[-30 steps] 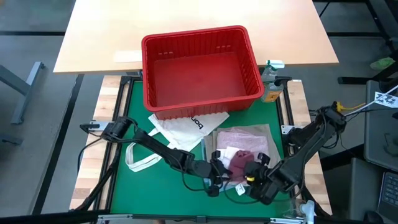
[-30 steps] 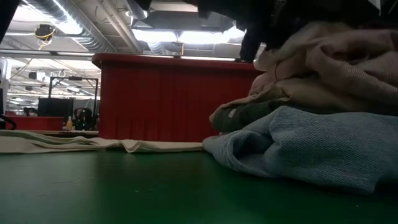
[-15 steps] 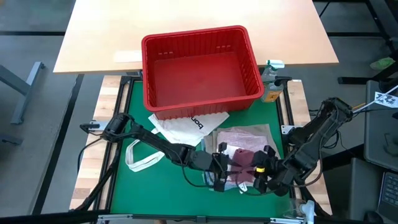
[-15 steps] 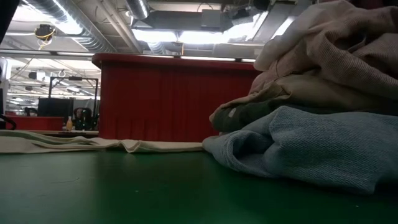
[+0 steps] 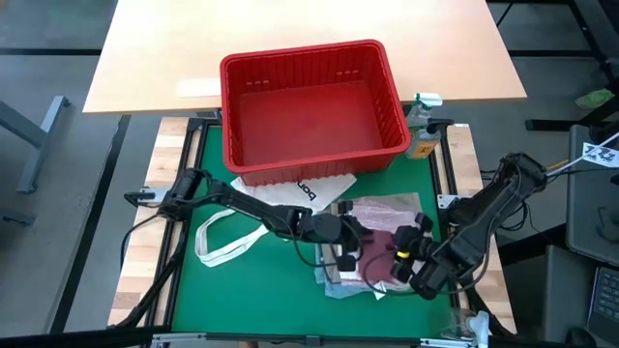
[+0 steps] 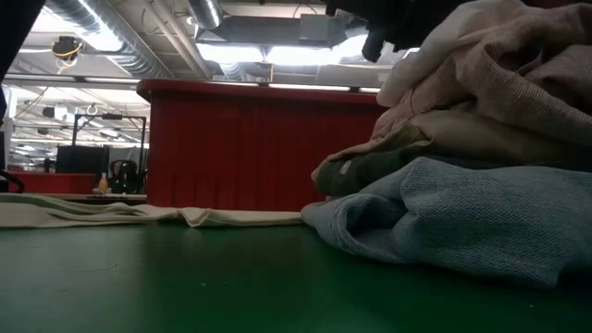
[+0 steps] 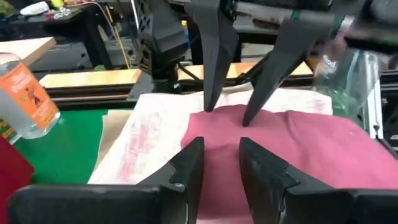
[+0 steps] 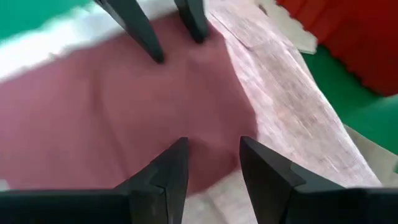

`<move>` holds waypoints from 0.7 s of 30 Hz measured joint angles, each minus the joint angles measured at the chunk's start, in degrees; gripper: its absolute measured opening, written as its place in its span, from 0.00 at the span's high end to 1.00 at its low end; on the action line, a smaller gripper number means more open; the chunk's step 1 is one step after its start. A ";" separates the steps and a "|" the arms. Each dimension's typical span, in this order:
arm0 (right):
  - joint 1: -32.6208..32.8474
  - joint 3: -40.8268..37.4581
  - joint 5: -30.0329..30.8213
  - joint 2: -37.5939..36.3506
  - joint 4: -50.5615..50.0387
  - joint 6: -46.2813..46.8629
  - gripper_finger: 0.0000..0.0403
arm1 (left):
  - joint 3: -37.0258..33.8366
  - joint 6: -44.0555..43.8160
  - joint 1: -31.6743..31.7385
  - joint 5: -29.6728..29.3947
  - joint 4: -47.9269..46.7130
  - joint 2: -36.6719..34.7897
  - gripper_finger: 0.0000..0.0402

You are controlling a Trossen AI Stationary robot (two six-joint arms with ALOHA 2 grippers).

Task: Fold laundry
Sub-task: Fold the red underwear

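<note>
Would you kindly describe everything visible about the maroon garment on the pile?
The maroon garment is soft, matte cloth spread fairly flat on top of the stack, lying on the mottled pink garment. The left gripper and right gripper face each other over it, fingers parted, tips at its surface; no pinch is visible.

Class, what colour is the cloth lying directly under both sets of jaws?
Maroon garment, clearest in the right wrist view.
</note>
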 joint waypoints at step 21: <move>-0.74 -3.86 -2.54 -0.25 -0.15 1.42 0.64 | -0.01 -1.11 1.06 -0.72 -7.72 -0.65 0.76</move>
